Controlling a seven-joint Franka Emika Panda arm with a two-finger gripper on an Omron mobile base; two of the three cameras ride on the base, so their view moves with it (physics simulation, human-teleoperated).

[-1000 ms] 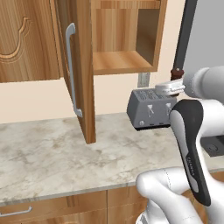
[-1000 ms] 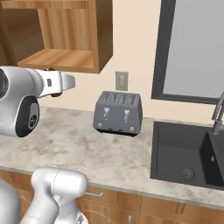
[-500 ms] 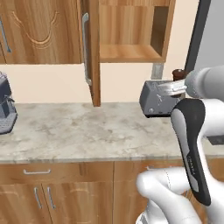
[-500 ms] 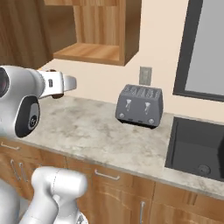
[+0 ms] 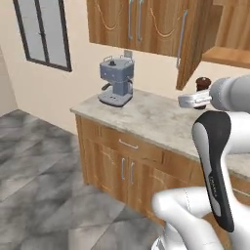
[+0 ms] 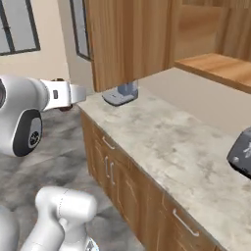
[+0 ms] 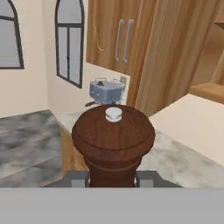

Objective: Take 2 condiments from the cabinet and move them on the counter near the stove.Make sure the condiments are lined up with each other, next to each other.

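My gripper [image 7: 113, 179] is shut on the dark reddish-brown shaker [image 7: 113, 144], which stands upright between the fingers with its round knob top towards the camera. In the left base view the shaker [image 5: 202, 84] rides above the hand [image 5: 197, 100], held in the air over the counter [image 5: 146, 114]. From the right base view the hand [image 6: 61, 95] hangs beyond the counter's [image 6: 171, 142] left end, above the floor. The cabinet door [image 5: 193, 44] stands open, and its bare shelf [image 6: 215, 63] shows. The light-brown shaker and the stove are out of view.
A blue-grey coffee machine [image 5: 116, 80] stands at the counter's far end near the wall [image 6: 122, 93]. A dark toaster [image 6: 242, 154] sits at the right edge. Base cabinets [image 5: 122, 166] run under the counter. Grey floor [image 5: 39, 161] spreads to the left, with a dark-framed window [image 5: 44, 31] beyond.
The whole scene has swung as the base moved: the toaster left the left base view, and the coffee machine, window and floor came in. The gripper still holds the dark shaker.
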